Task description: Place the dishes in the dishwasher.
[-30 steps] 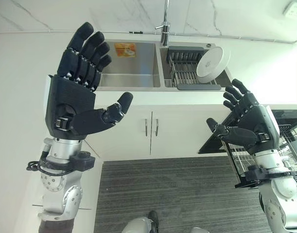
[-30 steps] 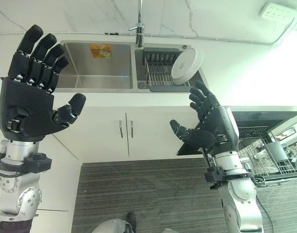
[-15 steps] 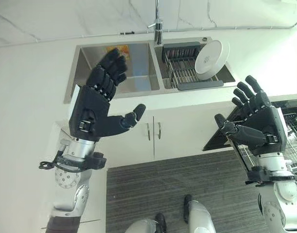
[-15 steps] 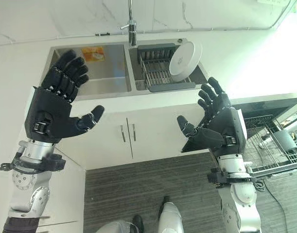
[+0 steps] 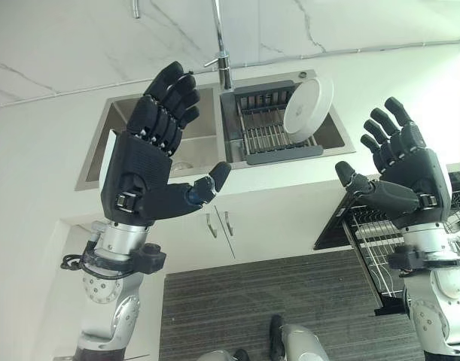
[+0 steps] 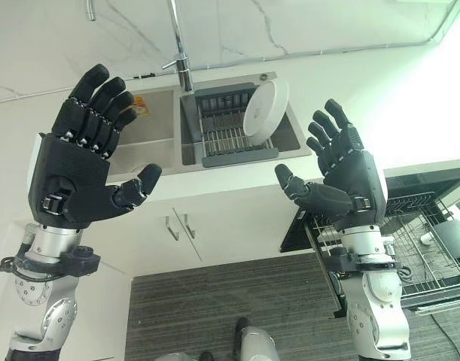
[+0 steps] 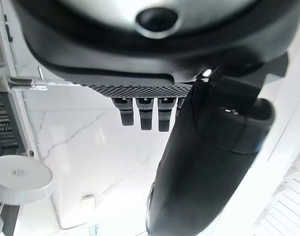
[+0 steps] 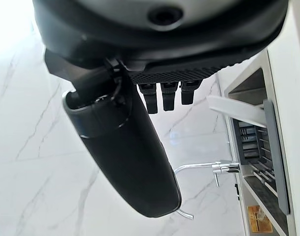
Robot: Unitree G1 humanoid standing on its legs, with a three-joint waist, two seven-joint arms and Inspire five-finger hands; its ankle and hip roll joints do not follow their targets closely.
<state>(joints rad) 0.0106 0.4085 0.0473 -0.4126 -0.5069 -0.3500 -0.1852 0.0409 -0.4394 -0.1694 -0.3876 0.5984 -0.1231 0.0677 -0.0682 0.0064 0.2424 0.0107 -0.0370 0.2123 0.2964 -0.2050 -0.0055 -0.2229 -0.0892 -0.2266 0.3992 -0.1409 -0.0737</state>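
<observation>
A white plate (image 5: 308, 105) leans upright in the dark drying rack (image 5: 264, 135) set in the right basin of the sink. My left hand (image 5: 143, 177) is raised in front of the left basin, fingers straight and thumb spread, holding nothing. At the right my right hand (image 5: 401, 173) is also raised and open, empty, above the pulled-out dishwasher rack (image 5: 433, 237). The plate (image 7: 19, 179) appears again in the left wrist view, well away from the hand.
A tall faucet (image 5: 221, 47) stands behind the sink (image 5: 94, 162) on the white counter. Below are white cabinet doors with two handles (image 5: 218, 224). The open dishwasher with its wire rack (image 6: 425, 244) sits at the right, over a dark striped floor (image 5: 267, 301).
The camera has shifted, so the sink sits lower and more tilted. My left hand stayed at about the same height; the right hand lifted slightly. Both stay open and empty.
</observation>
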